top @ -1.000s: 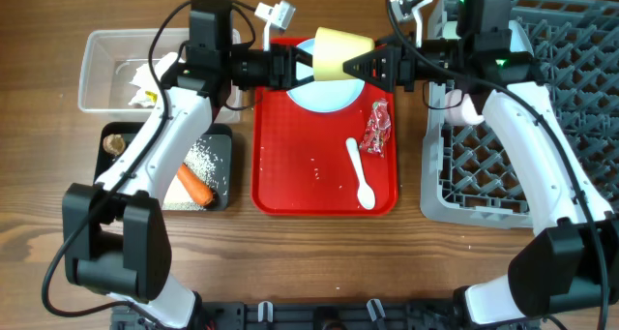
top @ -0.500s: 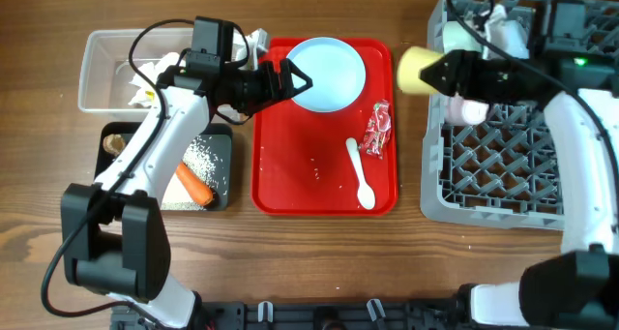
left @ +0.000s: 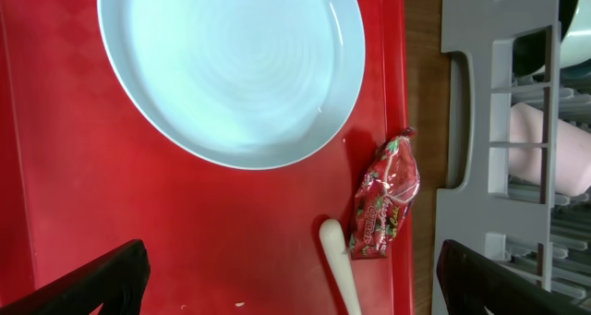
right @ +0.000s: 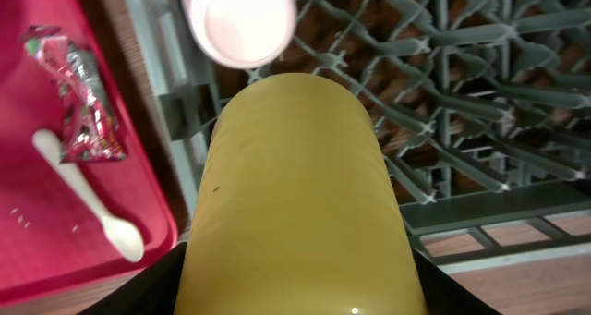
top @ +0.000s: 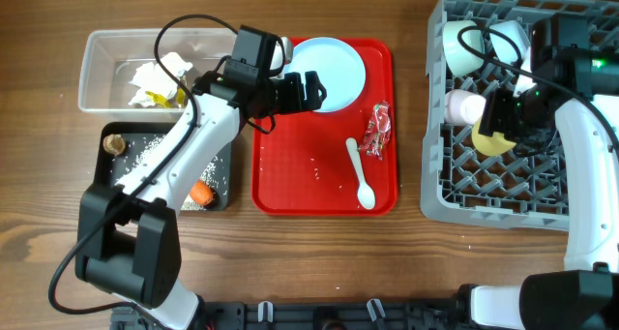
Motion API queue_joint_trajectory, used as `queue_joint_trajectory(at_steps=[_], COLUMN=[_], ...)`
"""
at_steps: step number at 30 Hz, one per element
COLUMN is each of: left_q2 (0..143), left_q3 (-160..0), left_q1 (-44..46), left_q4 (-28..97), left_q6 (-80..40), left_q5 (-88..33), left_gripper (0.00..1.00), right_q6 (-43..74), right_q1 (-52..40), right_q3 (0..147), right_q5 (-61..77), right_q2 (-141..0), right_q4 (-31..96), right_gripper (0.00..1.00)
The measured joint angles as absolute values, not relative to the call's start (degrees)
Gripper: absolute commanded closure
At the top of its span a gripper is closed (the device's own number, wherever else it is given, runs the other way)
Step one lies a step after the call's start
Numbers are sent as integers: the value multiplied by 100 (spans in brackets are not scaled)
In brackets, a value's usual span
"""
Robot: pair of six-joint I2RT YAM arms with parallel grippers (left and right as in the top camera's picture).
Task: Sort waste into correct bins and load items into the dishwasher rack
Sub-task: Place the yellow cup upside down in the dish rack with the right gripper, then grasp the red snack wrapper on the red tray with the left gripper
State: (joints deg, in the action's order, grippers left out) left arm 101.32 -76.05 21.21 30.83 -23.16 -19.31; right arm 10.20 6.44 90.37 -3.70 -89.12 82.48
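At three o'clock over the dishwasher rack (top: 503, 190), grips the yellow cup (top: 493, 136) in the right tool (top: 503, 122) beside the pink cup (top: 464, 106), mid-loading, next likely needing a seat between pegs and a release, with the left tool (top: 309, 88) spread wide and empty above the plate (top: 334, 74) at twelve.

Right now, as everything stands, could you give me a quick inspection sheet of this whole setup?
Surface: wooden table, with a red tray in the middle.
Job's things: plate, red wrapper and spoon on the red tray; tissue in the clear tub; rice and carrot in the black tray; two bowls and pink cup in the rack.
Clutter: a few white specks on the red tray.
Grippers: left gripper open above the plate's edge; right gripper shut on the yellow cup, over the rack.
Cables: black cables loop off both arms.
Surroundings: nothing seen.
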Motion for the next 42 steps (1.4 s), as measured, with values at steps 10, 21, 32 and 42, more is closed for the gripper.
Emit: queue_joint_trajectory(at_steps=[10,21,32,42], left_q2=[10132,10132,10132,10132], left_q3=[-7605,-7605,-7605,-7605], left_q1=[2139,2139,2139,2139], left_q4=[3068,3076,3076,3092], left_q6=[-2316,-2316,-2316,-2316], left_q5=[-1782,-1782,-1782,-1782], left_gripper=[1,1,1,0], right_q6=[1092,1094,1135,1094], right_q1=[644,499,491,491], right_q3=[8149,7220,7179,7957], right_q5=[-489,-191,-148,126], right_q2=[-8912,-8912,-8912,-8892], right_q4=[7494,6606,6569,6720], right_gripper=[66,47,26,20])
